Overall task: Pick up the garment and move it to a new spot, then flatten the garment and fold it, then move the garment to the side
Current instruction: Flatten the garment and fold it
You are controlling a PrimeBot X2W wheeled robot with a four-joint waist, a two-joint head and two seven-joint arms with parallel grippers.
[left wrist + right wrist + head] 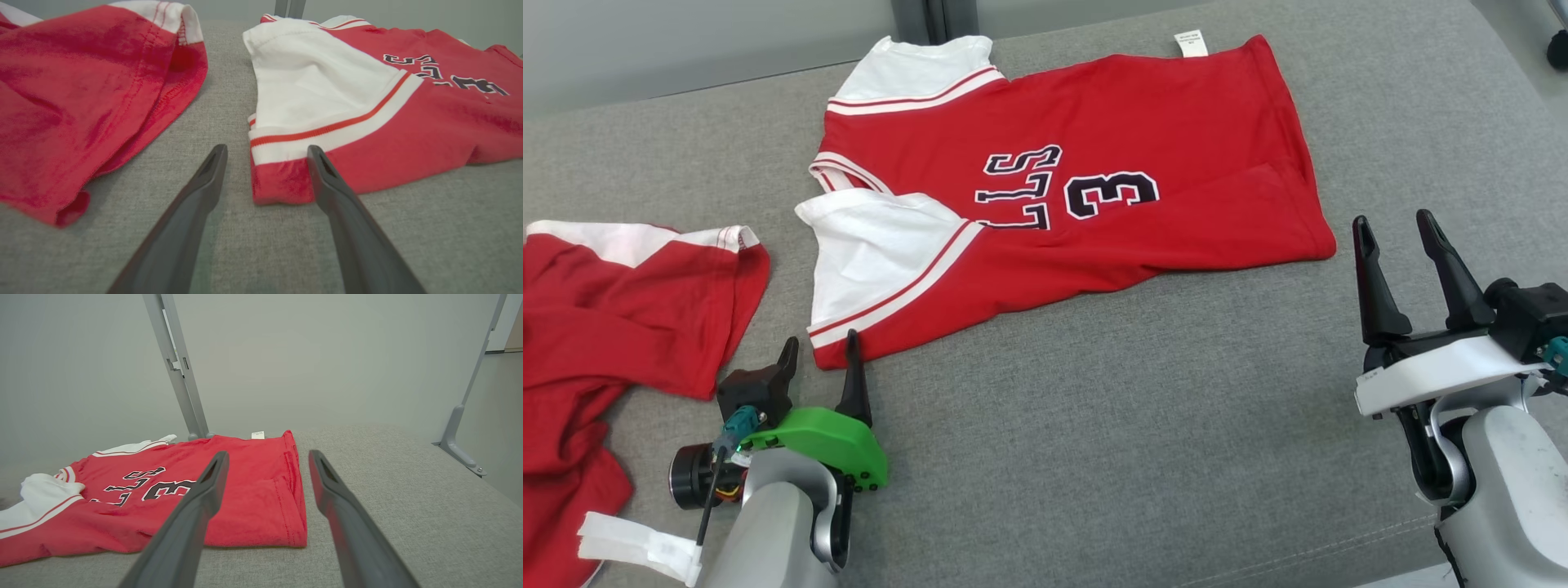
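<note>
Jersey point(1176, 106) spread flat, folding due. Left gripper point(821, 341) splayed at its near corner, right gripper point(1392, 219) splayed, empty. Next: pinch that corner.

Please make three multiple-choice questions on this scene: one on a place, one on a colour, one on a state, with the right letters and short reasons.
1. Where does the crumpled garment lie, seen from the numbered jersey?
A. on the robot's left
B. on the robot's right
C. on top of it

2. What colour are the jersey's sleeves?
A. blue
B. white
C. black

3. How does the left tool stand?
A. shut on a sleeve
B. shut on nothing
C. open, gripping nothing

Answers:
1 A: it lies at the head view's left edge, apart from the jersey.
2 B: both sleeves are white with red stripes.
3 C: it stands wide open at the jersey's near corner.
</note>
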